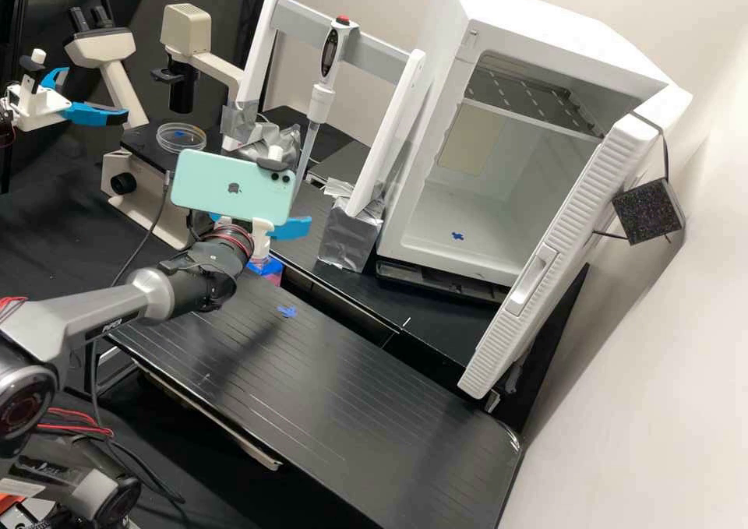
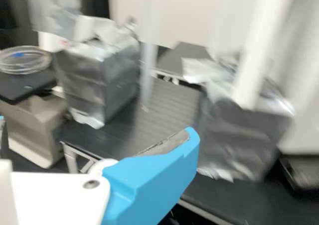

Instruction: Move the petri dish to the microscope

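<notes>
My gripper [image 1: 261,238] is held above the bench, in front of the microscope [image 1: 148,202] and partly hidden behind the phone on the wrist. In the wrist view the gripper [image 2: 97,128] has its fingers spread wide with nothing between them. The clear, round petri dish [image 1: 181,137] lies flat on the microscope's black stage, behind the phone's upper left corner in the high view. In the wrist view, the petri dish [image 2: 24,60] rests on that stage beside the foil-wrapped stand, apart from the fingers. A blue mark shows through it.
A pipette [image 1: 315,104] hangs from a white frame with foil-wrapped feet [image 1: 351,233]. To the right stands a white incubator [image 1: 436,237], its door open. Blue tape [image 1: 287,311] marks the black bench [image 1: 312,389]. A second arm's gripper [image 1: 93,113] is at the upper left.
</notes>
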Tool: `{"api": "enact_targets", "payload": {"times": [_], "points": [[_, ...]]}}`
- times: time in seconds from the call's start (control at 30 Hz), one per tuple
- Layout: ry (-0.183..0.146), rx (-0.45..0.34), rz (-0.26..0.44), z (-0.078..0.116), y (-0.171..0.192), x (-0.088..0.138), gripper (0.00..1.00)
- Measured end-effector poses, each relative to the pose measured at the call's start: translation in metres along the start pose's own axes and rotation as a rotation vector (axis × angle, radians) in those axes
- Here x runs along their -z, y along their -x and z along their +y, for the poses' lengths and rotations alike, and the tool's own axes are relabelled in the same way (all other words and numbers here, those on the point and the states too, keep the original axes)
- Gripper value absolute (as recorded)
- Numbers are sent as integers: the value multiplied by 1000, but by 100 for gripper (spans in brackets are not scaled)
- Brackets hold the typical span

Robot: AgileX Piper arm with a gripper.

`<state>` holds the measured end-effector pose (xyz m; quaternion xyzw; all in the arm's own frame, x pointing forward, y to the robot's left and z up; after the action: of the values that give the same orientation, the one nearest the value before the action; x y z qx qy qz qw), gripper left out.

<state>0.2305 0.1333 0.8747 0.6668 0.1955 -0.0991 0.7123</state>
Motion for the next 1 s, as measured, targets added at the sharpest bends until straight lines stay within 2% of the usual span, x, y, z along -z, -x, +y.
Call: {"api": "enact_targets", "payload": {"times": [0.1,0.17,0.4,0.5,0.57,0.73,1.0], "points": [[-60,-29,-45,0,8,-12,100],[-118,-58,-78,-1,17,-21,100],[-232,-131,-110,-5,42,-36,100],[-302,-214,-121,-9,62,-38,100],[-335,-263,-124,-11,73,-39,100],[-358,-333,-108,-14,87,-36,100],[-327,-276,-60,-20,83,-27,100]]}}
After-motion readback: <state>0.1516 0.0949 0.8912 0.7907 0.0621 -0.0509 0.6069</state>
